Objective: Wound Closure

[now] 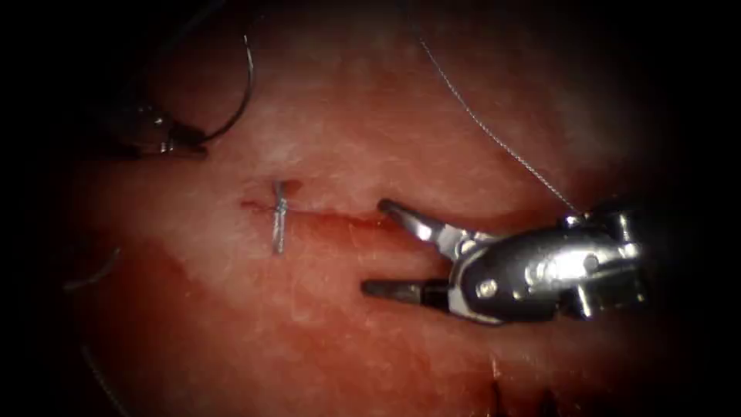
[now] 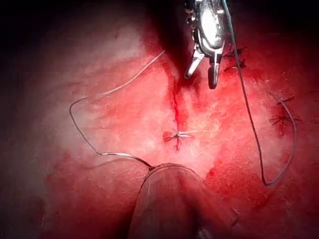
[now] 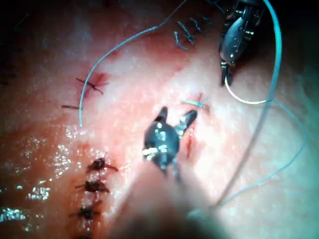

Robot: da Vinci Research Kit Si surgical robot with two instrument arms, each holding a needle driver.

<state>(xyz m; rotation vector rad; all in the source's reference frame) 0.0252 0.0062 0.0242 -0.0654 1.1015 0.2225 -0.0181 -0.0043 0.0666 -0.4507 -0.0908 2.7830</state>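
The cut runs across the tissue, with one tied stitch near its left end. Up and to the left of it, my left tool is shut on the curved needle near one end. The needle arcs upward, clear of the tissue. My right tool is open at the cut's right end and holds nothing; one jaw lies along the cut, the other below it. Thread runs from the upper middle down to the right tool's wrist. The right wrist view shows the open right tool, the left tool and the needle.
Older dark stitches form a row on another part of the tissue, and more lie to one side. Loose thread loops over the tissue near the left tool. Red fluid stains the tissue below the cut.
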